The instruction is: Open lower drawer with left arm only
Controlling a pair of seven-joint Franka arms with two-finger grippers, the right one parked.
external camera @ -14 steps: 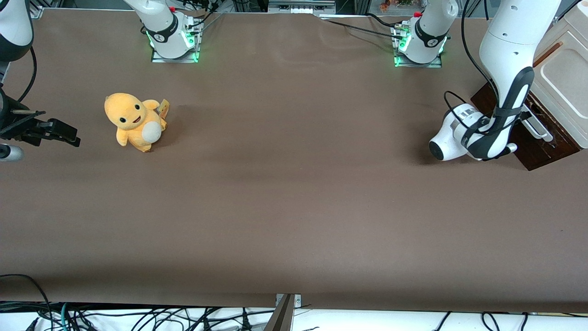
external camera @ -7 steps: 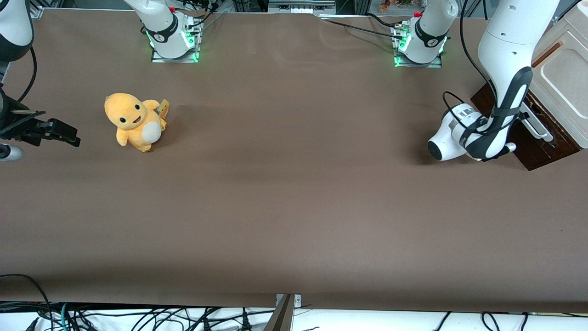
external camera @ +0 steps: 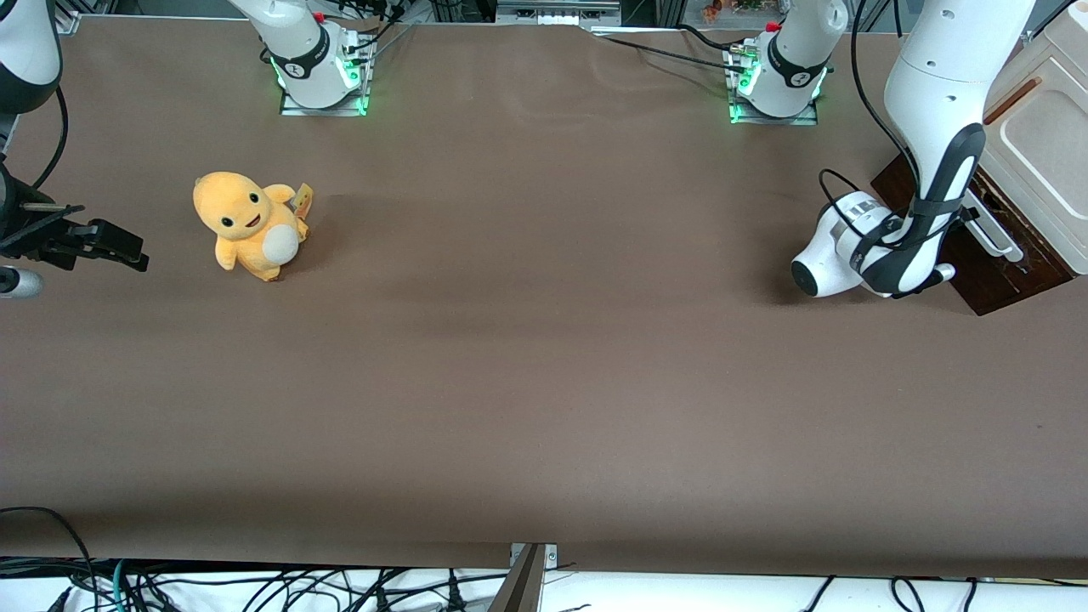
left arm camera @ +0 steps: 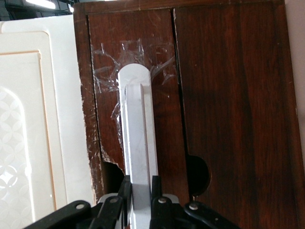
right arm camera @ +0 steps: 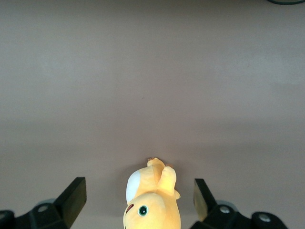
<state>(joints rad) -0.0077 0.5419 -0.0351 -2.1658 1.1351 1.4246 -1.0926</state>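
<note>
The gripper point(left arm camera: 141, 200) squeezes the white handle point(left arm camera: 137, 133) on the lower drawer point(left arm camera: 224, 95); a crooked pull might make it slip off

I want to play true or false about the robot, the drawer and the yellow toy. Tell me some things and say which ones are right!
1. The tool is clamped on the white bar handle of the lower drawer. True.
2. The yellow plush toy sits right beside the drawer. False: it lies toward the parked arm's end of the table, with nothing touching it.
3. The handle is held on with clear tape. True: crinkled tape shows around its end.
4. The left arm is lifting the toy. False: it reaches down to the dark brown drawer front at the working arm's end.
5. The drawer front is bright blue. False: it is dark brown wood.
</note>
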